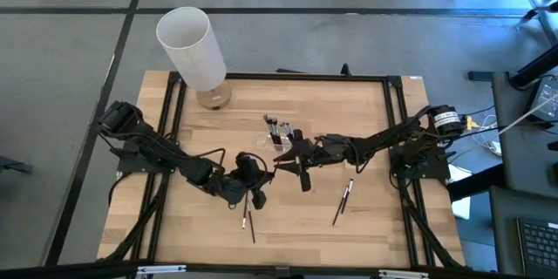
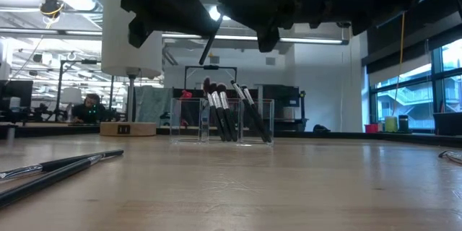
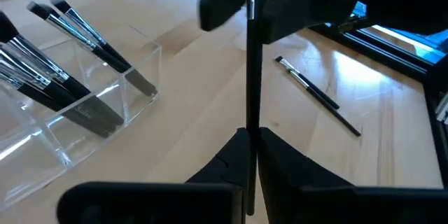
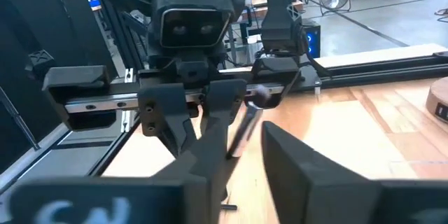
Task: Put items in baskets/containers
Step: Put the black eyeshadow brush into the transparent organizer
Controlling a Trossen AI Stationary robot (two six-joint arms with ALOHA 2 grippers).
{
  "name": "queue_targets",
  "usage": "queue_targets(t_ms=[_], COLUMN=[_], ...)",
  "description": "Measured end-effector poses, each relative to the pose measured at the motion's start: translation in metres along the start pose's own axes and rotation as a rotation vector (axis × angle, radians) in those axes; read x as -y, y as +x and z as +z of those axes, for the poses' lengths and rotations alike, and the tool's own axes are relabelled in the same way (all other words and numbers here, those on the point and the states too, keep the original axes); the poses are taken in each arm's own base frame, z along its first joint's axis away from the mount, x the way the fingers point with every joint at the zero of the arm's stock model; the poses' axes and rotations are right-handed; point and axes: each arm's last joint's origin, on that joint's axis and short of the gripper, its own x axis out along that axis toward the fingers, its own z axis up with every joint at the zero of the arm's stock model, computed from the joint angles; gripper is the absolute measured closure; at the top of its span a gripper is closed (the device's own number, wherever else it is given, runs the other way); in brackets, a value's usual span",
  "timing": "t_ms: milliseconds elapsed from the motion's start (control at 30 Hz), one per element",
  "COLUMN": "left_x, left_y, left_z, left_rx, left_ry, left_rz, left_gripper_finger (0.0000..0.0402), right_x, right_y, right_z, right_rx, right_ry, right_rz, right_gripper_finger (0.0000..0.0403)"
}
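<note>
A thin dark brush is in the air between my two grippers above the table's middle. My left gripper is shut on it. My right gripper faces the left one, open, with a finger on either side of the brush's silver-ferrule end. Whether it touches, I cannot tell. The clear organizer stands just beyond them, with several brushes leaning in its compartments. More brushes lie flat on the wood. My left gripper pinches the brush's dark shaft between its two fingers. The shaft runs on past the fingertips, along the fingers, toward my right gripper. The brush is lifted clear of the table and tilted.
A tall white cylinder on a wooden base stands at the far left corner. Two brushes lie near the near edge, below my left gripper, and show in the low view. A black frame borders the table.
</note>
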Motion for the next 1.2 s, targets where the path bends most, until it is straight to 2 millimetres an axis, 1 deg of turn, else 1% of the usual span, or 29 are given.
queue_targets(t_ms=[133, 233, 367, 500, 600, 700, 800, 900, 967, 1067, 1200], left_x=[0.000, -0.001, -0.001, -0.002, -0.004, -0.006, -0.009, -0.013, -0.016, -0.024, -0.036], left_y=[0.000, 0.000, 0.000, 0.002, 0.002, 0.003, 0.003, 0.002, 0.002, 0.003, 0.007], left_z=[0.000, 0.000, 0.001, 0.002, 0.002, 0.000, -0.002, -0.006, -0.008, -0.012, -0.017], left_rx=[0.007, 0.017, 0.032, 0.034, 0.025, 0.006, -0.013, -0.042, -0.047, -0.040, -0.050], left_ry=[-0.003, -0.007, -0.011, -0.009, 0.003, 0.021, 0.046, 0.059, 0.062, 0.040, 0.005], left_rz=[0.009, 0.023, 0.035, 0.039, 0.051, 0.064, 0.085, 0.119, 0.154, 0.200, 0.237], left_gripper_finger=[0.0382, 0.0379, 0.0361, 0.0326, 0.0298, 0.0274, 0.0259, 0.0250, 0.0247, 0.0248, 0.0254], right_x=[0.000, 0.000, 0.000, 0.003, 0.010, 0.018, 0.027, 0.036, 0.044, 0.059, 0.079], right_y=[0.000, 0.000, 0.000, 0.000, -0.003, -0.012, -0.028, -0.047, -0.056, -0.058, -0.048], right_z=[0.000, 0.001, 0.001, 0.000, 0.002, 0.013, 0.028, 0.046, 0.061, 0.075, 0.076], right_rx=[0.003, 0.007, 0.004, -0.006, -0.036, -0.082, -0.144, -0.191, -0.241, -0.362, -0.487], right_ry=[-0.013, -0.018, -0.027, -0.031, -0.058, -0.070, -0.076, -0.089, -0.088, -0.094, -0.095], right_rz=[0.006, 0.007, 0.000, -0.015, -0.049, -0.085, -0.133, -0.184, -0.227, -0.293, -0.342], right_gripper_finger=[0.0358, 0.0381, 0.0383, 0.0378, 0.0379, 0.0380, 0.0378, 0.0376, 0.0376, 0.0375, 0.0375])
